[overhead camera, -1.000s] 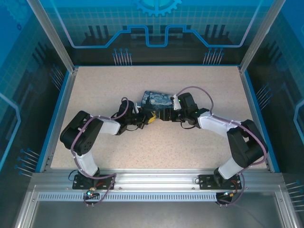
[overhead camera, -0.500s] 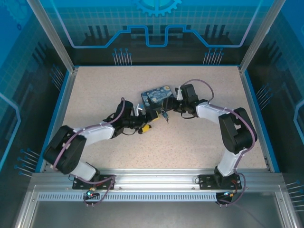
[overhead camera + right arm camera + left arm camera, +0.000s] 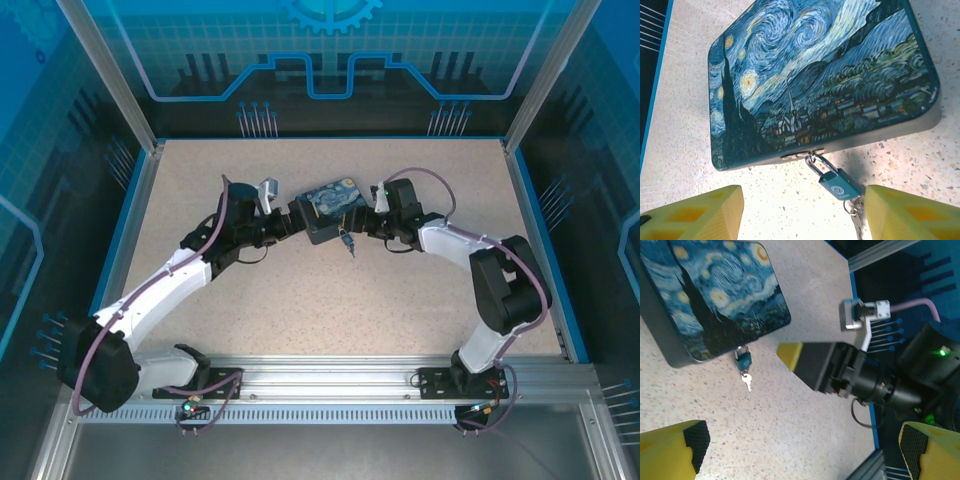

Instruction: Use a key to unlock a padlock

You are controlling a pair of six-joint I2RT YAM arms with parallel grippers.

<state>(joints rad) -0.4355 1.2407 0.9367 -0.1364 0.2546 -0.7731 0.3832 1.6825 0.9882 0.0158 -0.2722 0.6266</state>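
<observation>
Grippers first: left gripper (image 3: pixel 802 452) is spread wide w/ nothing between its fingers, close by the left end of the box (image 3: pixel 715 295). Right gripper (image 3: pixel 800 215) stands part-open, one yellow finger either side of the padlock (image 3: pixel 840 185), not clamped on it. Padlock's shackle is hooked thru the box's hasp on the near side, body lying on the table (image 3: pixel 400 300). Key (image 3: pixel 746 382) sits at the padlock's bottom end, touching it. Box is abt mid-table, nearer the far edge.
</observation>
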